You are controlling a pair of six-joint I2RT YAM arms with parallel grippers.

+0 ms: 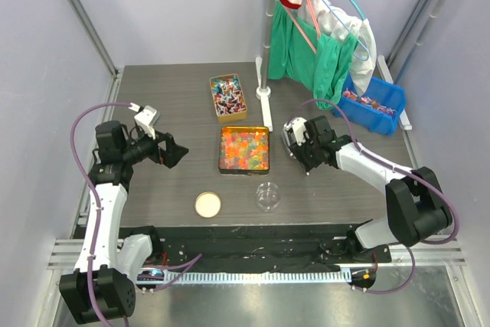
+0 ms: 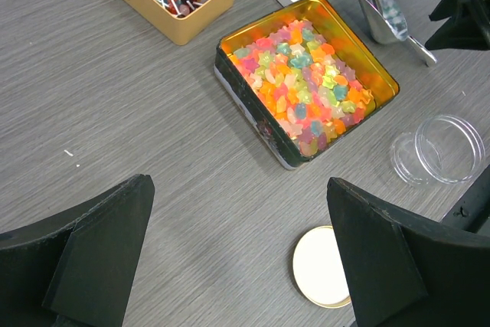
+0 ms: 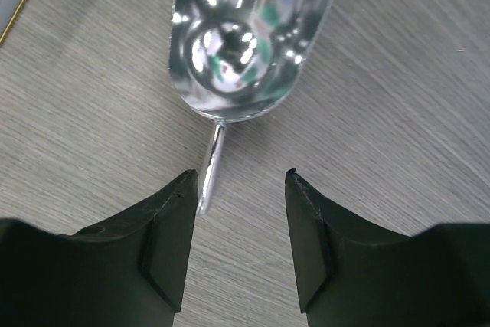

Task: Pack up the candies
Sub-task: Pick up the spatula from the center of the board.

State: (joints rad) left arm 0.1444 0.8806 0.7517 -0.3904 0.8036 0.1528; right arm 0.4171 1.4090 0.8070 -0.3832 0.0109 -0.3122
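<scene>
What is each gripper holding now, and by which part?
Nothing is held yet. The right gripper stands open around the thin handle of the metal scoop, not clamped on it; the left gripper is open and empty.

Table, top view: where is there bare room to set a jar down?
Bare tabletop lies left of the candy box, toward the far left corner, and near right, between the clear jar and the table edge. Crowded around the jelly tin, scoop and lid.

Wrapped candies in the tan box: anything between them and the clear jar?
Yes: the square tin of colourful jelly sweets lies between the wrapped candies in their tan box and the clear round jar. It is low; a lifted carry should likely clear it.
</scene>
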